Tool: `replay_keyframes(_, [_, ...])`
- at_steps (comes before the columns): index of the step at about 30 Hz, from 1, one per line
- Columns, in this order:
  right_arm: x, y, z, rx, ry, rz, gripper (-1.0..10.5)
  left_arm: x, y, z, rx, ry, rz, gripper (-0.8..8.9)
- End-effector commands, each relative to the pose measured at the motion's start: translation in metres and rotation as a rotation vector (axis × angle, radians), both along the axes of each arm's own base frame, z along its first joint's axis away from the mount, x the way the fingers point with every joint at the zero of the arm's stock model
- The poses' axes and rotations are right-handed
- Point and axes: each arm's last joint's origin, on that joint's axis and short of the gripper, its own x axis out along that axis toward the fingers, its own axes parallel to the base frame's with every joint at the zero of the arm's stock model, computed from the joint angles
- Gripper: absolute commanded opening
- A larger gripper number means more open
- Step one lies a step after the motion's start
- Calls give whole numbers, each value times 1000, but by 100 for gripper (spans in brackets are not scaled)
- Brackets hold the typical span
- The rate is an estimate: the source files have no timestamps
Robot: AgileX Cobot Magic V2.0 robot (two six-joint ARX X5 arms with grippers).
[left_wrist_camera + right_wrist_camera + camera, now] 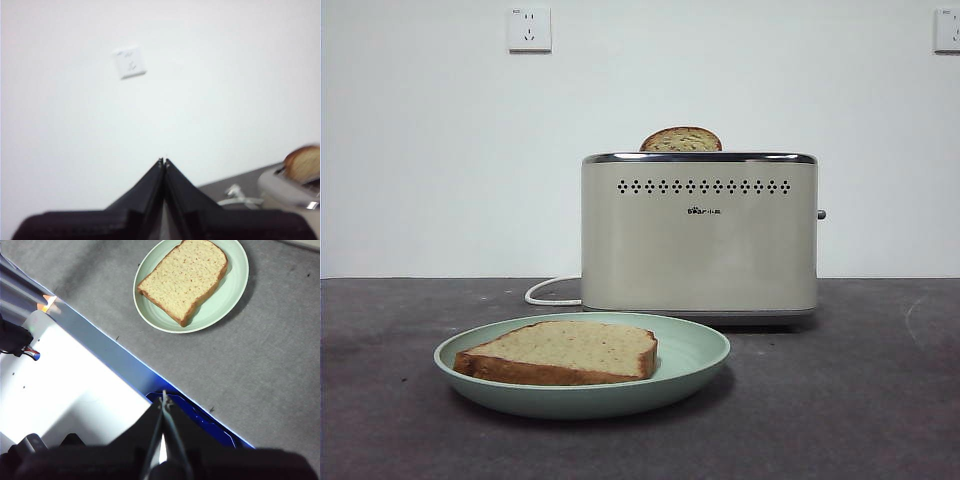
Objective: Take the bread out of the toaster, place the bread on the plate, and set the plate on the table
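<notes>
Brown-crusted bread [565, 352] lies flat on the mint-green plate [705, 350], and the plate sits on the dark grey desk [860, 400], in front of the cream toaster [700, 235] and a little to one side of it. Judged from how things lie, you have all three steps behind you: slice out, slice on plate, plate down on the desk. The right wrist view shows the same thing from above, with the slice resting inside the rim and not hanging over it.

A second, smaller slice [681, 140] pokes its domed top out of the toaster slot; it is not the one the task names, so leave it where it is. The white cord [548, 292] curls on the desk behind the plate.

Your left end effector [163, 161] is clenched with nothing between its jaws, held up facing the wall with the toaster off to one side. Your right end effector [163, 399] is likewise clenched on nothing, well apart from the plate, over the desk's edge.

Neither arm appears in the front view. The next move calls for little: keep both arms clear, and avoid nudging the plate.
</notes>
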Motion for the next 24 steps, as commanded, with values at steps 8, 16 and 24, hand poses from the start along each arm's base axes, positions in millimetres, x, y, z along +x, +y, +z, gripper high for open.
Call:
replay_keyframes(8, [0, 0, -2, -2, 2, -2, 2, 9, 9, -124, -59, 155, 106, -4])
replay_keyframes(16, [0, 0, -2, -2, 2, -2, 2, 12, 9, -184, -151, 234, 107, -4])
replay_keyframes(24, [0, 0, -2, -2, 2, -2, 2, 8, 9, -201, -183, 376, 124, -3])
